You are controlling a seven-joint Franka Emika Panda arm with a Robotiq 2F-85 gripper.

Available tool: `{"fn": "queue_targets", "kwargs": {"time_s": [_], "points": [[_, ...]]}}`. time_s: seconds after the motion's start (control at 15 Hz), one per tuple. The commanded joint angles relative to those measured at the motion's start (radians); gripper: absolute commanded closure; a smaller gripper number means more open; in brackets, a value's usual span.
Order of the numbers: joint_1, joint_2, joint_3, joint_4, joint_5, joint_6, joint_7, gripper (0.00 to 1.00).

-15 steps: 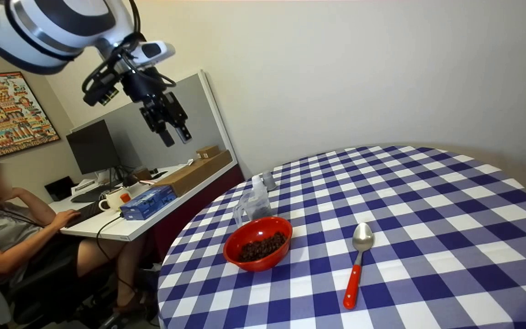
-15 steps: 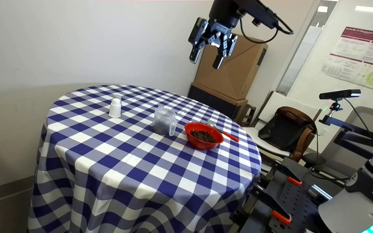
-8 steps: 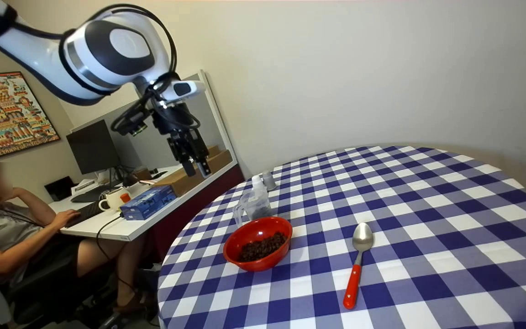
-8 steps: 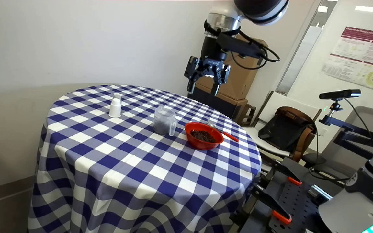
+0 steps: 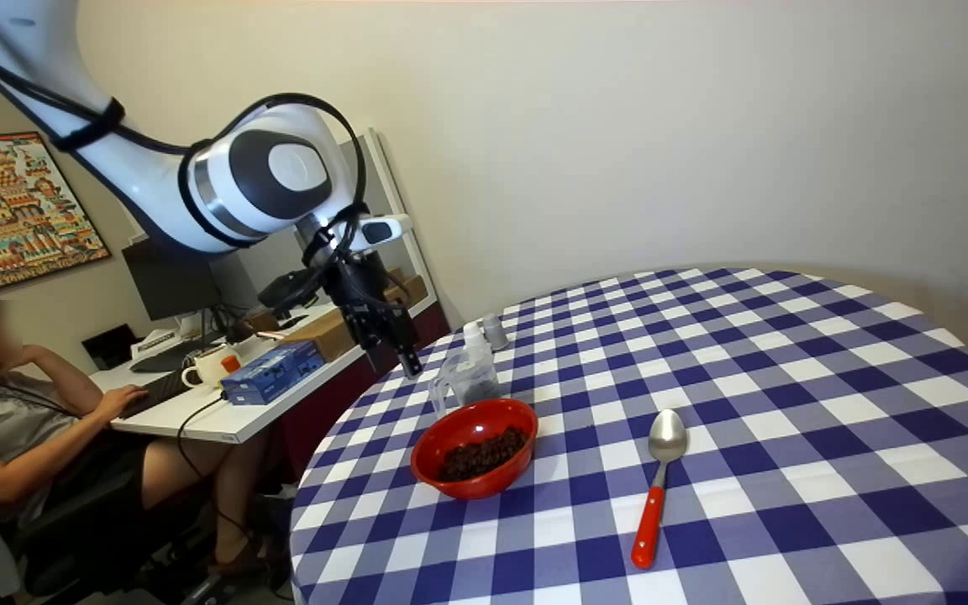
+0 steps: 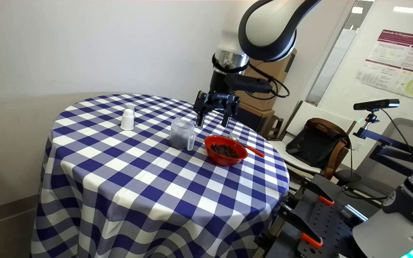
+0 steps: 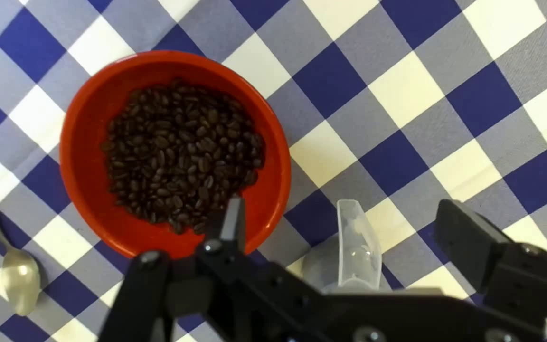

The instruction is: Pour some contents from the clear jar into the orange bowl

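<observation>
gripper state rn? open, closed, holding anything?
Gripper: open, fingers apart, holding nothing; the clear jar stands ungrasped on the checkered tablecloth.

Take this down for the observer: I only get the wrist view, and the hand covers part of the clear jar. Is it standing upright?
Observer: Yes, both exterior views show the clear jar upright.
Operator: Does anything stand past it, away from the orange bowl?
Observer: Yes, in an exterior view what looks like an upturned white cup stands there on the checked cloth.
Operator: Is the hand touching the clear jar?
Observer: No, both exterior views show a gap between them.
</observation>
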Motion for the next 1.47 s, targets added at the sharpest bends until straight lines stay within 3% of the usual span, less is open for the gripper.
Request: {"fn": "queue_targets", "kwargs": {"time_s": [0.0,0.53,0.8,0.87,1.0,1.4], "points": [[0.062,0.107,-0.039,0.073,0.009,0.069,0.017,0.00],[0.135,0.254,-0.107,0.229,0.028,0.094,-0.001,0.00],[0.143,0.288,-0.103,0.268,0.057,0.081,-0.015,0.00],[0.147,0.295,-0.102,0.279,0.066,0.081,-0.015,0.25],[0.155,0.306,-0.105,0.298,0.077,0.079,-0.013,0.32],[0.162,0.314,-0.114,0.327,0.096,0.075,-0.016,0.78]]}}
